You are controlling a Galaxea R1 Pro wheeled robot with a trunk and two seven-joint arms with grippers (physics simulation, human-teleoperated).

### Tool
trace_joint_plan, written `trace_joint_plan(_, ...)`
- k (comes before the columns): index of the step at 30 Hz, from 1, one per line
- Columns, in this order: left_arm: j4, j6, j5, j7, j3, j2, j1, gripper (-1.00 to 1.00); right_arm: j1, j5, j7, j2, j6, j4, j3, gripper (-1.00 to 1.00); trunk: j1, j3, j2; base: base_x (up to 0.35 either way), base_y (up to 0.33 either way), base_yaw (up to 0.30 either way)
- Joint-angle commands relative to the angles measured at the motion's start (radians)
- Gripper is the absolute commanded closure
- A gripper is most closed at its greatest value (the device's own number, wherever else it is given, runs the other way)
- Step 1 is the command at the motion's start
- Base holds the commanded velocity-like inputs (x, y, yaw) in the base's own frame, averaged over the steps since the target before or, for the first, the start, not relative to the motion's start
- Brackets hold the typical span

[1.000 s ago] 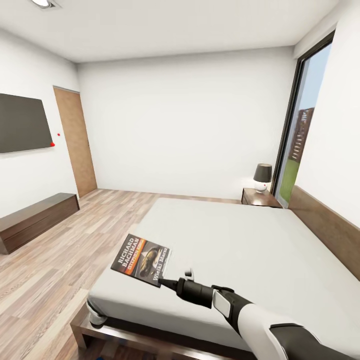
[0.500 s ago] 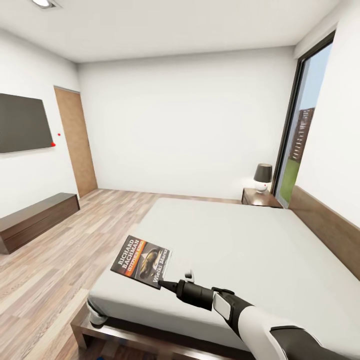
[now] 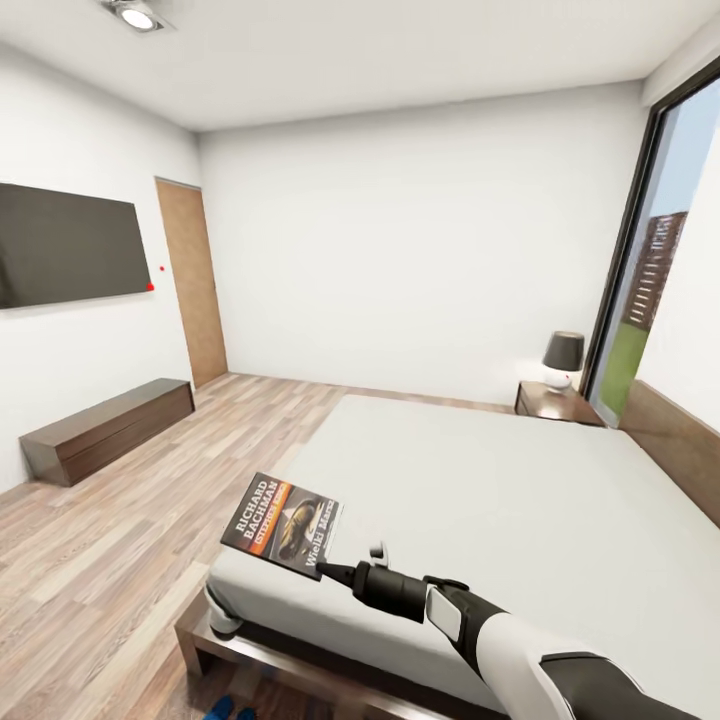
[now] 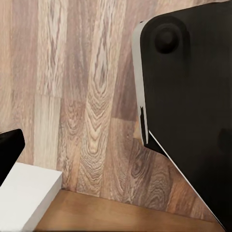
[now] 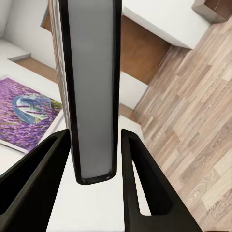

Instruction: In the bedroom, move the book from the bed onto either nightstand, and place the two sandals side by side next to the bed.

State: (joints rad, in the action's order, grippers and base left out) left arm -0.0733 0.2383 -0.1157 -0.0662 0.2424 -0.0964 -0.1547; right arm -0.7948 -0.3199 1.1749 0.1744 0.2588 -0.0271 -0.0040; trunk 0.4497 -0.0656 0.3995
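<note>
The book (image 3: 283,522), dark with an orange band and white lettering, is held level over the foot corner of the bed (image 3: 520,500), its corner past the light-grey mattress edge. My right gripper (image 3: 325,570) is shut on the book's near edge. In the right wrist view the book's edge (image 5: 92,87) stands between the two black fingers (image 5: 145,183) of the right gripper (image 5: 94,134). A nightstand (image 3: 558,402) with a lamp (image 3: 563,358) stands beyond the bed's head. A bit of blue sandal (image 3: 222,711) peeks out by the bed's foot. One black finger (image 4: 9,150) of my left gripper sits far to the side.
A long dark dresser (image 3: 105,428) stands under a wall TV (image 3: 65,245) on the left wall, with a wooden door (image 3: 192,282) past it. A tall window (image 3: 650,270) is at the right. Wood-plank floor (image 3: 120,540) lies left of the bed.
The whole view has shifted, with the room and bed sliding right, so the camera moved. The book stays clamped in my right gripper at the same spot in the picture.
</note>
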Motion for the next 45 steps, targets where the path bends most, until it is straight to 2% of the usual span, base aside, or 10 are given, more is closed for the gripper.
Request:
trace_joint_plan(1,-0.002,0.001,-0.01,-0.003,0.009,0.0,-0.001,-1.0,0.0,-0.005,0.002,0.0,0.01,0.0,-0.004,1.0,0.0,0.0,0.001,0.0,0.0,0.241)
trace_joint_plan(11,-0.002,0.002,-0.01,-0.003,0.01,0.0,-0.001,-1.0,0.002,-0.005,0.006,0.0,0.01,-0.001,-0.003,1.0,0.0,0.0,0.001,0.0,0.0,0.149)
trace_joint_plan(45,-0.002,0.003,-0.01,-0.003,0.012,0.0,-0.001,-1.0,0.002,-0.005,-0.003,0.0,0.01,0.001,-0.002,1.0,0.0,0.027,0.001,0.0,0.0,0.022)
